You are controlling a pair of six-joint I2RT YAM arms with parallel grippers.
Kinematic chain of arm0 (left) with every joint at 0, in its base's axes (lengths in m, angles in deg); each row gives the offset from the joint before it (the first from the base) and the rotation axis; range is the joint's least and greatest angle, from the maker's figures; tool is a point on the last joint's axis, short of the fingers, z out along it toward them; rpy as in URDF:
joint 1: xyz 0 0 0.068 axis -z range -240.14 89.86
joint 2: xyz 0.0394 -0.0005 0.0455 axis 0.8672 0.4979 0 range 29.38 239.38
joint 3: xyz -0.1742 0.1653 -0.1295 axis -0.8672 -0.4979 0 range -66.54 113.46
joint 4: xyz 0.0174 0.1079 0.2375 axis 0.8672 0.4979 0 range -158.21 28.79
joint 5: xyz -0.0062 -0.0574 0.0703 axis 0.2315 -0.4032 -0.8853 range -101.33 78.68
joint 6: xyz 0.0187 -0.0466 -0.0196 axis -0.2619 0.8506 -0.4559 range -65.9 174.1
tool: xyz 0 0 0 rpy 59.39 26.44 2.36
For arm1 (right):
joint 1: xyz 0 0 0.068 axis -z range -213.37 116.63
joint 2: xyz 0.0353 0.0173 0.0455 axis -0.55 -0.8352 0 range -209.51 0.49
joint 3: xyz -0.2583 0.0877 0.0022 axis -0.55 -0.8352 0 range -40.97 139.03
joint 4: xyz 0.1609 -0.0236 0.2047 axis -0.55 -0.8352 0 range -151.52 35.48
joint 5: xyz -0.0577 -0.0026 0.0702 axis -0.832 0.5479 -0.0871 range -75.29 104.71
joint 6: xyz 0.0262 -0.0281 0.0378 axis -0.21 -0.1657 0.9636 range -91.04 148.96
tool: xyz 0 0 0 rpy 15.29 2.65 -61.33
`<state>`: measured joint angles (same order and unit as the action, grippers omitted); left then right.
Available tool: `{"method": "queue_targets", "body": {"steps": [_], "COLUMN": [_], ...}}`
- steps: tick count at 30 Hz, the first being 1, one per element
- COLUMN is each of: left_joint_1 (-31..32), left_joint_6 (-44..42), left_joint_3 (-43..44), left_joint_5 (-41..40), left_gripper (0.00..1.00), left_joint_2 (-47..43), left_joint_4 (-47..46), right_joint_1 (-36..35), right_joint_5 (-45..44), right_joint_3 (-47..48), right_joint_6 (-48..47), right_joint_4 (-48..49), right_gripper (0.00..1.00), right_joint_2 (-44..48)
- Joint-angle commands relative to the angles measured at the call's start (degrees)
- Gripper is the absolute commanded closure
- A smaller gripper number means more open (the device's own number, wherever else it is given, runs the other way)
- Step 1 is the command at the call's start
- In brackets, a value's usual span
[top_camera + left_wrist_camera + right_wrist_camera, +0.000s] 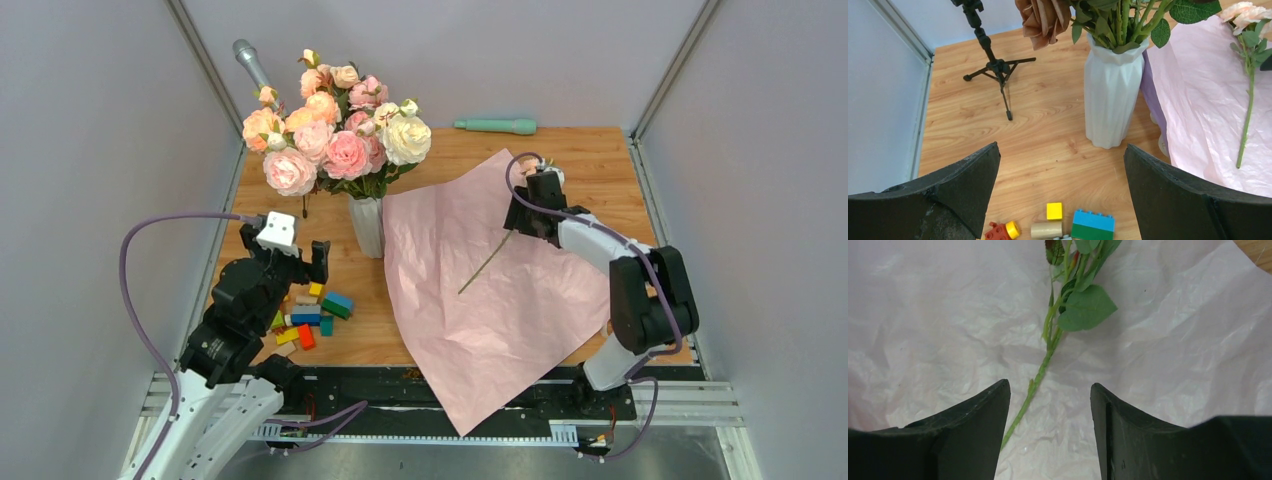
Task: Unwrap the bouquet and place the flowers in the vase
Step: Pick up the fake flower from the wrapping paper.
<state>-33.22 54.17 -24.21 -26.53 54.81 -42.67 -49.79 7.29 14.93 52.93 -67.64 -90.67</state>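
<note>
Spanning most of the right half of the wooden table (590, 150), the pink wrapping paper (480, 300) lies unfolded and flat, its near corner hanging past the near table edge. A large bunch of peach, pink and cream blooms (335, 120) stands in the white ribbed vase (367, 225), which sits upright just beside the paper's left edge, far of centre. The right gripper (1050, 385) hovers over the far part of the paper with its jaws partly apart and nothing clamped. The left gripper (1062, 146) is positioned at the left, near side of the vase, above a cluster of coloured toy blocks (312, 315), with its jaws spread fully wide and empty. One flower (487, 265) lies on the paper, its thin green stem running from under the right gripper toward the near left; in the right wrist view the stem passes between the fingers, close to the left one. The bloom itself is partly visible just beyond the gripper in the top view.
</note>
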Motion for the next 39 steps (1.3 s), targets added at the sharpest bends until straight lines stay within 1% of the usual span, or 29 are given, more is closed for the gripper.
{"method": "queue_targets", "body": {"steps": [1, 5, 8, 12, 21, 27, 33, 37, 39], "left_joint_1": [0.0, 0.0, 0.0, 0.0, 0.0, 0.0, 0.0, 0.0, 0.0], "left_joint_6": [-0.4, -0.4, -0.4, -0.5, -0.6, -0.8, -0.8, -0.7, -0.5], "left_joint_3": [-0.7, -1.0, -1.0, -1.1, -1.3, -1.3, -1.6, -1.7, -1.7], "left_joint_5": [0.9, 1.4, 1.6, 2.2, 2.5, 2.5, 2.7, 2.8, 3.0], "left_gripper": [0.00, 0.00, 0.00, 0.00, 0.00, 0.00, 0.00, 0.00, 0.00], "left_joint_2": [0.1, 0.5, 1.2, 2.0, 2.4, 2.3, 2.1, 2.3, 2.4], "left_joint_4": [-1.6, -1.9, -2.1, -2.3, -2.6, -2.6, -2.9, -3.0, -3.0], "right_joint_1": [1.2, 1.2, 1.2, 1.3, 1.1, 1.1, 1.1, 1.2, 1.2], "right_joint_5": [-0.2, 0.4, -1.5, -3.7, -2.2, -1.2, -0.4, -1.0, -1.4], "right_joint_3": [8.0, 11.0, 12.8, 12.4, 12.9, 12.9, 12.8, 12.7, 12.4], "right_joint_6": [0.7, 0.5, 1.8, 3.3, 3.5, 4.3, 5.6, 6.8, 7.7], "right_joint_4": [-0.9, -1.6, -3.6, -3.9, -3.7, -3.1, -2.3, -2.2, -2.2], "right_gripper": [0.41, 0.43, 0.48, 0.50, 0.57, 0.66, 0.71, 0.77, 0.82], "right_joint_2": [-6.9, -11.0, -13.0, -13.8, -15.5, -16.8, -17.1, -17.0, -17.0]}}
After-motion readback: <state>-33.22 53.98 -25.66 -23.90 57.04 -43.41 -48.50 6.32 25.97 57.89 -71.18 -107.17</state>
